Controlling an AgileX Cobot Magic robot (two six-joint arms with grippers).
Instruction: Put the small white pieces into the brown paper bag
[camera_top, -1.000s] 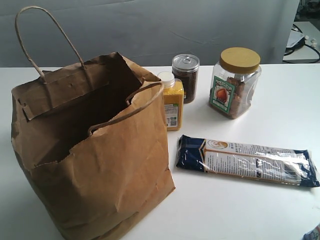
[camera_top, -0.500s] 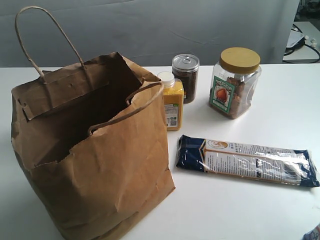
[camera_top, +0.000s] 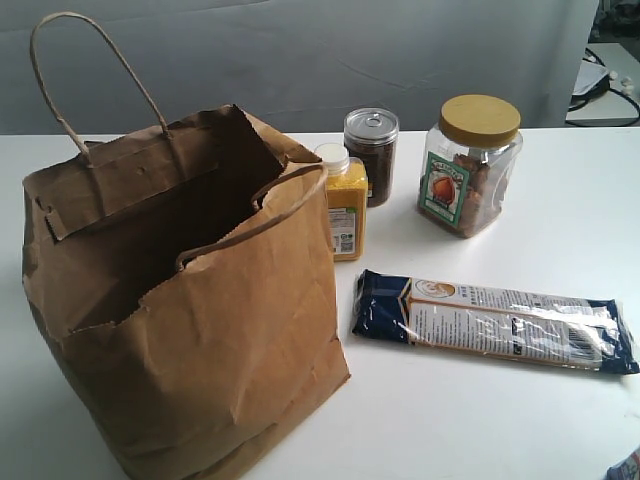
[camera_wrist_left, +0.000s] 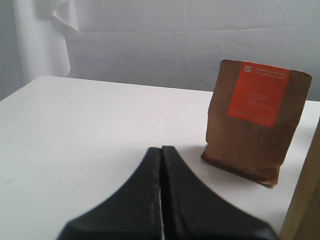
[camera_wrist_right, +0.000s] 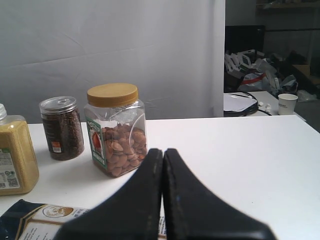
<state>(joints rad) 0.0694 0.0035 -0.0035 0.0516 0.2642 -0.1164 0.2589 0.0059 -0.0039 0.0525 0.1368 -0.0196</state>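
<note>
Paper bag (camera_top: 200, 330), large, brown, crumpled kraft with twisted loop handles and a torn rim, stands upright on the white surface (camera_top: 480, 430). It fills the left half of the exterior frame, and its mouth is open upward. Just to its right, at the centre of the frame, you see a yellow plastic bottle with a white screw cap (camera_top: 346, 210) almost touching the bag's side. Behind that bottle stands a dark-filled clear jar with a metal lid (camera_top: 371, 155). Further right, in the upper right, is a clear square jar of brown nuts with a tan lid (camera_top: 468, 170). A flat navy and clear plastic packet (camera_top: 495, 322) lies on the surface at the middle right, well apart from the jars.

Your left end effector (camera_wrist_left: 161, 149) has its two black fingers pressed together with nothing between them. It hangs over bare surface, near a brown stand-up pouch with an orange label (camera_wrist_left: 255, 120).

Your right end effector (camera_wrist_right: 162, 150) is likewise closed tip to tip and holds nothing. It points toward the nut jar, with one end of the packet beneath it.
</note>
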